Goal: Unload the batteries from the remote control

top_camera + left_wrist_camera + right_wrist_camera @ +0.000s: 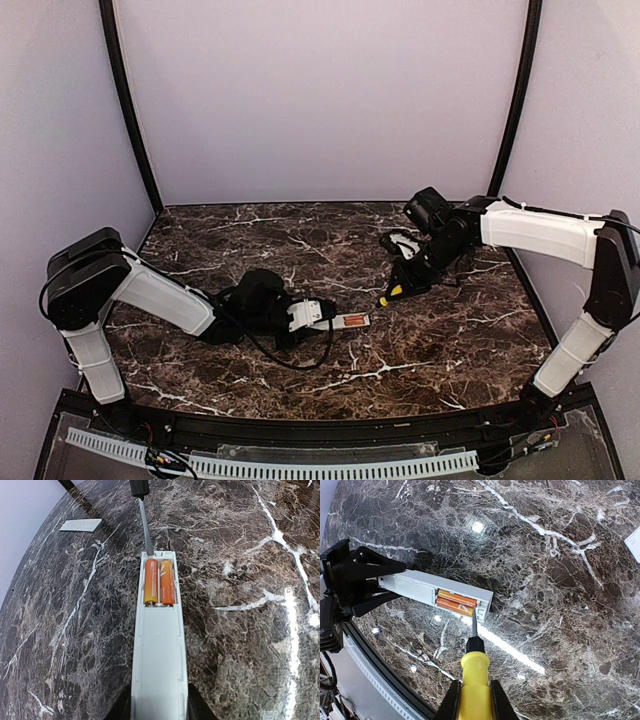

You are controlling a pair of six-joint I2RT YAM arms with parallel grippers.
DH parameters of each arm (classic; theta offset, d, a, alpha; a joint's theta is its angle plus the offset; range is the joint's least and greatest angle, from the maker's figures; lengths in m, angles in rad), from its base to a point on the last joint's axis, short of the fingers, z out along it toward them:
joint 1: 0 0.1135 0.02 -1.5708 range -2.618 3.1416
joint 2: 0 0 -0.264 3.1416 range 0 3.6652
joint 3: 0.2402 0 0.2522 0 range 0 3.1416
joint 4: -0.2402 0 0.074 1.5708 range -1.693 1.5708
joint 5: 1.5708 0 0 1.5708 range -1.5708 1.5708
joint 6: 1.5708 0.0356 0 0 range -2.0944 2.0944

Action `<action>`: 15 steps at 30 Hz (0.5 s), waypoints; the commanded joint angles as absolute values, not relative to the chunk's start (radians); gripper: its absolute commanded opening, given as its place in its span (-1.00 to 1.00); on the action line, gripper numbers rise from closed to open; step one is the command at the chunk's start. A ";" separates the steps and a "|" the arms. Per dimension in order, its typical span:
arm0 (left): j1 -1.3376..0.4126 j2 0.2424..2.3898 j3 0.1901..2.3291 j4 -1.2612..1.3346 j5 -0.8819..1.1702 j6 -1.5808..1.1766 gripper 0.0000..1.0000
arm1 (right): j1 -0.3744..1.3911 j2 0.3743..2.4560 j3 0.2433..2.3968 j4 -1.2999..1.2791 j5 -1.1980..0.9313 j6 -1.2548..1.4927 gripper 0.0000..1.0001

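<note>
1. Remote control (159, 655): near end gripped in the closed left pincer (318, 318), recess upward.
2. Batteries (160, 582): both seated side by side at the recess's far end; none out.
3. Screwdriver (475, 672): tip at the remote control's far end wall, just beside the batteries; yellow handle clamped in the right pincer (474, 700).
4. Cover strip (80, 525): off, lying well apart on the surface (240, 655).
5. Status: opening looks done; removing both batteries remains.

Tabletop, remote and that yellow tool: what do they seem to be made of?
The table looks like polished dark marble with white veins and glossy light reflections; it could be a printed laminate. The remote control looks like matte white plastic, judging by its moulded edges. The screwdriver has a smooth yellow plastic handle with a black collar and a thin grey shaft that looks like metal.
</note>
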State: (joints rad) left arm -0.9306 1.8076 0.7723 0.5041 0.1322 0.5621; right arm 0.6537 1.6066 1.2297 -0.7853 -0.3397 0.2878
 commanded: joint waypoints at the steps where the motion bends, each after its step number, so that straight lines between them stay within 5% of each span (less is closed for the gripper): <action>1: -0.940 1.775 0.802 0.487 0.118 0.554 -0.99 | 0.663 1.615 1.221 -0.758 -0.321 0.300 -1.00; 15: -0.946 1.778 0.806 0.478 0.105 0.557 -0.99 | 0.663 1.613 1.214 -0.765 -0.293 0.302 -1.00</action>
State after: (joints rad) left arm -0.9367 1.8076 0.7834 0.4908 0.1104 0.5617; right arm 0.6540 1.6123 1.2228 -0.7807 -0.3271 0.2909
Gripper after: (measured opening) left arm 0.296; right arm 0.138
